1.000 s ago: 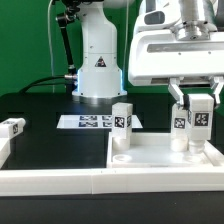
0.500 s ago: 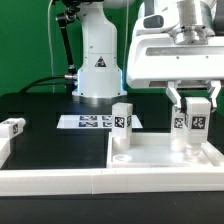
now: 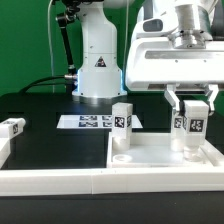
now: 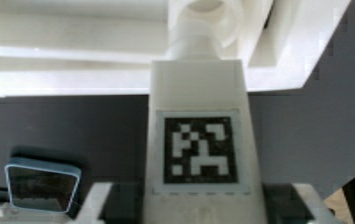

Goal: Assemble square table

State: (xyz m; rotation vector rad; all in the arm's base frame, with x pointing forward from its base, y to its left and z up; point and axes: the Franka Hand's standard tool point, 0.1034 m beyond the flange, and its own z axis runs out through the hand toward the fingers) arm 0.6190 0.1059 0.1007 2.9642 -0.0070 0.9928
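The square table's white slab (image 3: 150, 156) lies flat at the exterior view's right, raised rim up. One short white tagged leg (image 3: 122, 125) stands upright at the slab's far left corner. My gripper (image 3: 192, 112) is shut on a second tagged leg (image 3: 192, 128), held upright with its lower end at the slab's near right corner. In the wrist view this leg (image 4: 200, 120) runs from between my fingers (image 4: 113, 204) down to the slab (image 4: 85, 40). A third leg (image 3: 12, 127) lies on the black table at the exterior view's far left.
The marker board (image 3: 92, 122) lies flat behind the slab, in front of the arm's white base (image 3: 98, 60). A long white border rail (image 3: 60, 181) runs along the table's front edge and turns up its left side.
My gripper has moved slightly down and sideways with the upright leg it holds, which stays at the same corner of the slab. Nothing else has moved.
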